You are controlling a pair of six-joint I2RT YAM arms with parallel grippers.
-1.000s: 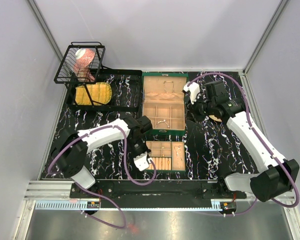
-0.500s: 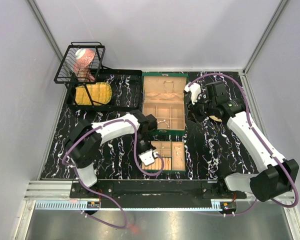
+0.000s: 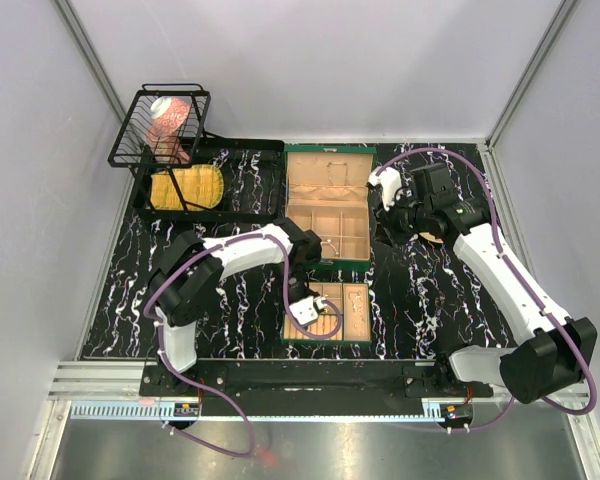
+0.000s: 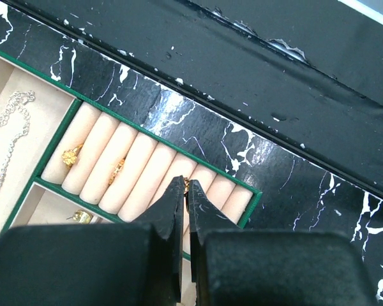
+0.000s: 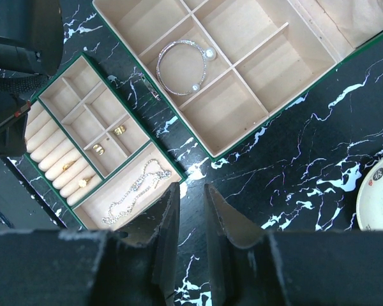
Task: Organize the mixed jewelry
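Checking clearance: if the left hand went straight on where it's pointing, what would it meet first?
Probably the beige ring rolls in the green tray, just beyond the shut left hand; the gap is unclear.

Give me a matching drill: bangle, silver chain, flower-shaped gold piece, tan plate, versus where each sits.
Things:
1. bangle
2. silver chain
3. flower-shaped gold piece
4. tan plate

Places:
A. on the bare table
B. tucked in the ring rolls
C. long compartment of the tray
D. a compartment of the green box

Pairs: 1-D, 2-C, 3-B, 4-A.
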